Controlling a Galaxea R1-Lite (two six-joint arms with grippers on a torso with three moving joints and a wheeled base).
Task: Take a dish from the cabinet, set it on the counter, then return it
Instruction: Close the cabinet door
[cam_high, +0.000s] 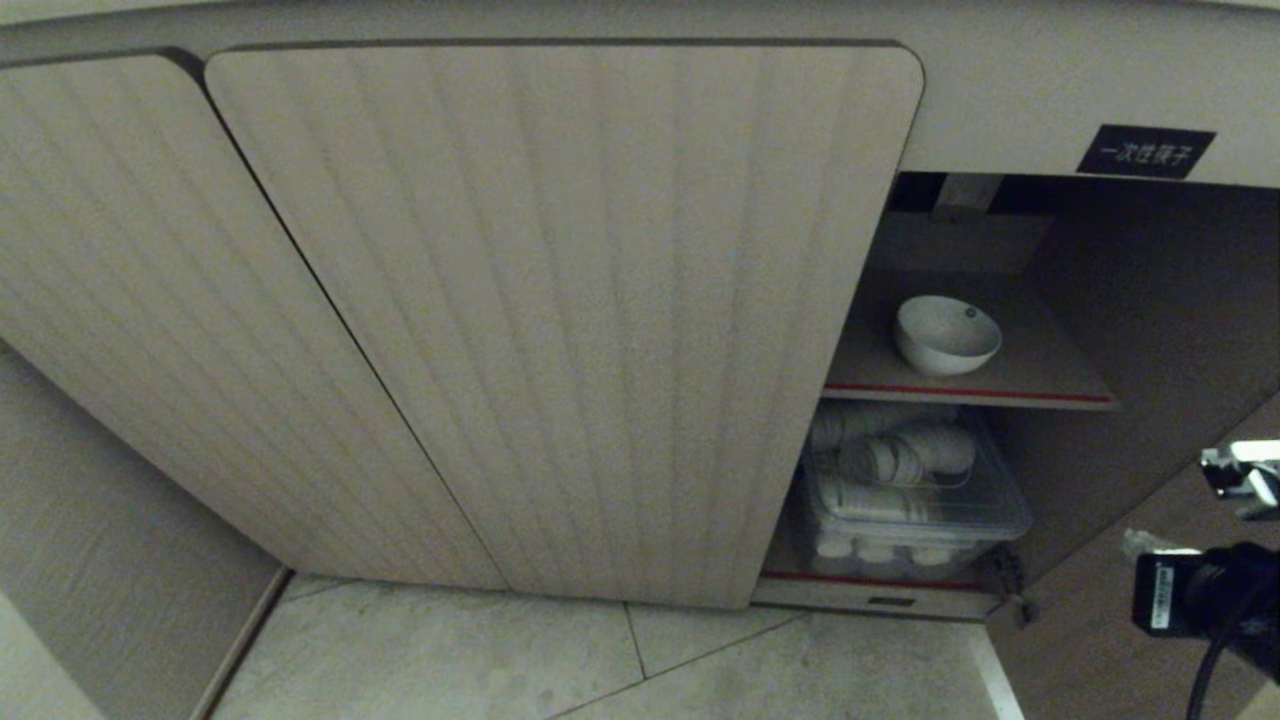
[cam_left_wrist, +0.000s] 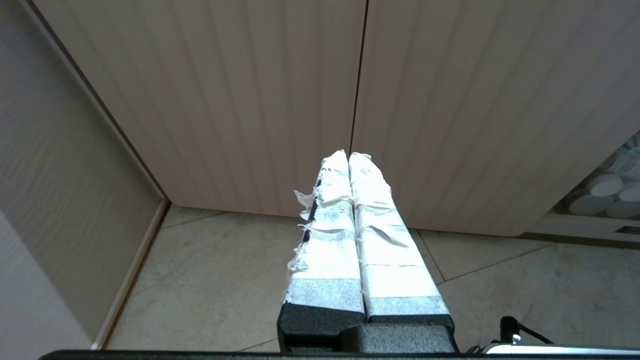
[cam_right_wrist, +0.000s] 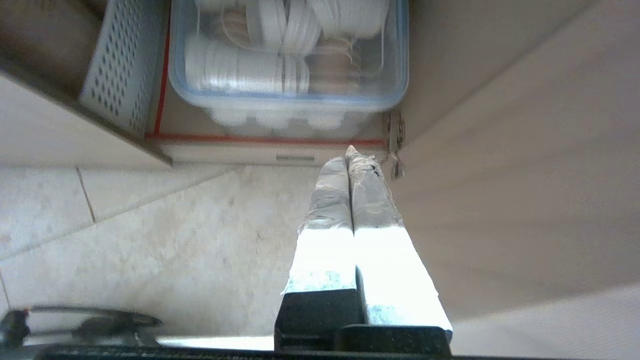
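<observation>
White bowl (cam_high: 947, 334) sits on the upper shelf (cam_high: 1040, 385) of the open cabinet (cam_high: 560, 320), untouched. Right gripper (cam_right_wrist: 350, 155) hangs low near the right door (cam_right_wrist: 525, 175), jaws together, empty; left gripper (cam_left_wrist: 348, 159) likewise together. Everything remains: fetch, set, return.

black label (cam_high: 1146, 151) on cabinet (cam_high: 1000, 100), reads "一次性筷子"

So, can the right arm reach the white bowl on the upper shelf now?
Probably yes: the right cabinet door stands open and nothing blocks the bowl, but the right gripper is shut, low near the floor.
</observation>
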